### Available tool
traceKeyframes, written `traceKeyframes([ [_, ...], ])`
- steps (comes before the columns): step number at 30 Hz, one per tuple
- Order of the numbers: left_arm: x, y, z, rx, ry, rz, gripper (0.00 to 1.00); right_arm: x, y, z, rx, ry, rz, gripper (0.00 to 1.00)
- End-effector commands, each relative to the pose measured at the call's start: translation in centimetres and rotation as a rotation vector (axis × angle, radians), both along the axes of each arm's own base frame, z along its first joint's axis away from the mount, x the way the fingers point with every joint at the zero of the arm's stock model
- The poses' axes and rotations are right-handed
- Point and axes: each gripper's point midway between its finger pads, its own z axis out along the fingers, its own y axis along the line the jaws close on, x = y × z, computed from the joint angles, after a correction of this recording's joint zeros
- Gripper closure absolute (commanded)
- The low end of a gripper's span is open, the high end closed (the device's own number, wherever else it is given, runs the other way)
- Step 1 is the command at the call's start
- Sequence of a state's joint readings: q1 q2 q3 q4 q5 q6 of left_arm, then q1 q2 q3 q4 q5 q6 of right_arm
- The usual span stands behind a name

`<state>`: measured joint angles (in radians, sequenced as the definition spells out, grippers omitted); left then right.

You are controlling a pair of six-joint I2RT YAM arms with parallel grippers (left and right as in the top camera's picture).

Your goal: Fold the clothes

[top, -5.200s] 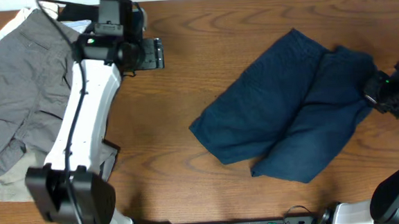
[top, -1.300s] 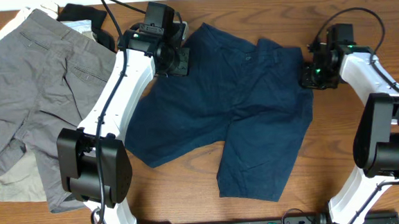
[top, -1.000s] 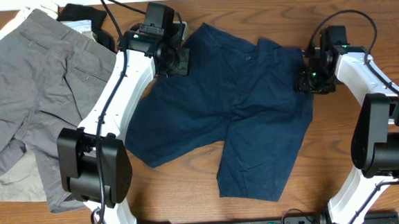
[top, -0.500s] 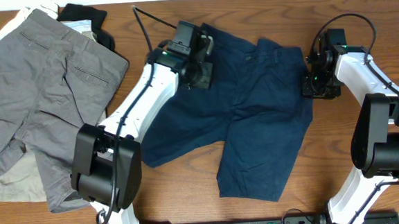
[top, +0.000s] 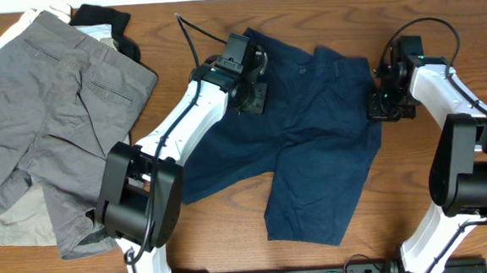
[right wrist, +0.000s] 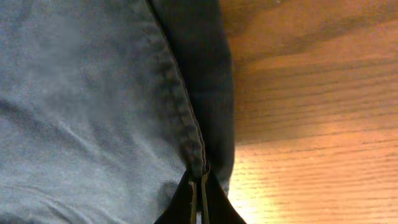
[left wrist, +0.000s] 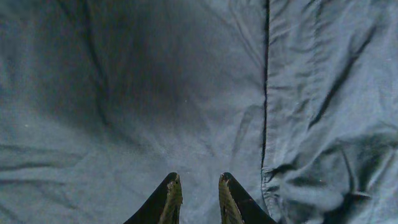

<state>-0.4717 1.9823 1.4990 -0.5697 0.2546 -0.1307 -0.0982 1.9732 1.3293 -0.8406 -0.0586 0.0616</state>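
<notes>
The dark navy shorts [top: 303, 141] lie spread flat mid-table, waistband at the far side and both legs pointing toward the near edge. My left gripper [top: 253, 92] hovers over the upper left part of them. In the left wrist view its fingers [left wrist: 173, 190] stand a little apart, open, with only flat navy cloth [left wrist: 155, 93] below and nothing between them. My right gripper [top: 388, 104] sits at the shorts' right edge. In the right wrist view it [right wrist: 199, 186] is shut, pinching the stitched side seam [right wrist: 183, 118] of the shorts.
Grey shorts [top: 47, 106] lie at the left over a beige garment [top: 16, 225], with black [top: 105, 14] and white [top: 21, 23] garments at the far left corner. Bare wooden table [right wrist: 311, 124] lies right of the shorts' edge.
My left gripper has slid right from the bare table beside the navy shorts to over their upper left part. The right gripper has closed on the right edge seam.
</notes>
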Motion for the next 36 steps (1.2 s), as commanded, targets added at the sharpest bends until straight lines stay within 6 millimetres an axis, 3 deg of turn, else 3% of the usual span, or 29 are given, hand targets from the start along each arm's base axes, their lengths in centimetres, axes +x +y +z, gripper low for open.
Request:
traceKeyframes([
  [1, 0.2, 0.2, -0.9, 0.009, 0.011, 0.019, 0.77, 1.4, -3.2, 2.8, -0.009, -0.072, -0.096, 0.99],
  [5, 0.2, 0.1, -1.6, 0.010, 0.023, 0.028, 0.77, 2.2, -7.0, 6.5, 0.006, -0.152, -0.193, 0.99],
  [8, 0.2, 0.2, -2.0, 0.014, 0.033, 0.031, 0.77, 2.6, -7.9, 8.4, 0.102, -0.217, -0.235, 0.99],
  [16, 0.4, 0.1, -2.6, 0.017, 0.032, 0.033, 0.77, 1.4, -9.5, 8.5, 0.137, -0.194, -0.365, 0.96],
  [19, 1.0, 0.1, -2.3, 0.006, 0.012, 0.037, 0.77, 1.0, -10.0, 8.4, 0.115, -0.181, -0.386, 0.69],
  [20, 1.2, 0.1, -2.2, 0.002, 0.005, 0.040, 0.77, 0.9, -10.0, 8.5, 0.116, -0.178, -0.388, 0.53],
  [21, 1.6, 0.2, -1.9, -0.002, -0.004, 0.045, 0.77, 0.7, -10.2, 8.7, 0.117, -0.172, -0.394, 0.44],
  [22, 2.0, 0.3, -1.6, -0.006, -0.012, 0.050, 0.75, 0.5, -10.2, 8.9, 0.118, -0.164, -0.398, 0.41],
  [24, 2.6, 0.5, -0.9, -0.008, -0.032, 0.040, 0.56, 0.3, -10.2, 9.6, 0.119, -0.153, -0.389, 0.37],
  [27, 3.4, 0.4, 0.1, -0.003, -0.077, -0.015, 0.39, 0.4, -9.3, 10.9, 0.140, -0.149, -0.322, 0.33],
  [32, 3.5, 0.3, 0.4, 0.009, -0.100, -0.057, 0.35, 0.6, -5.4, 11.3, 0.181, -0.121, -0.198, 0.32],
  [36, 2.6, 0.7, -0.1, 0.031, -0.065, -0.085, 0.33, 0.9, -1.9, 10.8, 0.176, -0.101, -0.105, 0.13],
])
